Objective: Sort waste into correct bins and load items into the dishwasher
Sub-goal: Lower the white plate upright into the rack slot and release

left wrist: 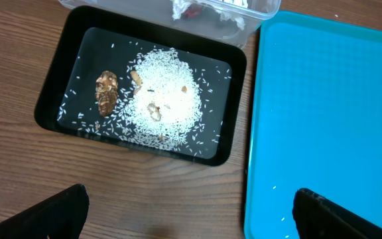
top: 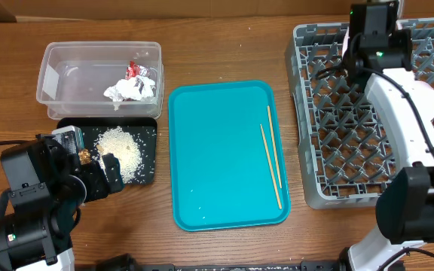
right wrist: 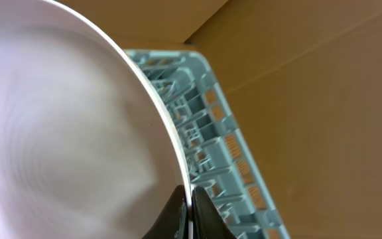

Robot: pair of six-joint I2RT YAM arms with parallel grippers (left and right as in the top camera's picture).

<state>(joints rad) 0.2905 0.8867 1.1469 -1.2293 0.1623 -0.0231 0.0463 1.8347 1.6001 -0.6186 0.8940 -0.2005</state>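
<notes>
My right gripper [right wrist: 190, 192] is shut on the rim of a white plate [right wrist: 58, 133], held on edge over the grey dishwasher rack [right wrist: 211, 139]; from overhead it [top: 368, 41] hangs above the rack's [top: 330, 128] back part. My left gripper [left wrist: 191, 222] stands open and empty over the black tray [left wrist: 45, 106]. That bin holds loose rice [left wrist: 161, 99] and a brown food lump [left wrist: 106, 91]. The clear tub [top: 59, 83] contains a crumpled napkin [top: 126, 90] and a red foil wrapper [top: 134, 70]. Two chopsticks [top: 271, 154] lie on the teal tray.
The teal serving tray [top: 217, 150] lies between the bins and the rack, with a few stray rice grains near its front left corner. The right arm's white link stretches across the rack's right side. Cardboard walls stand behind the table.
</notes>
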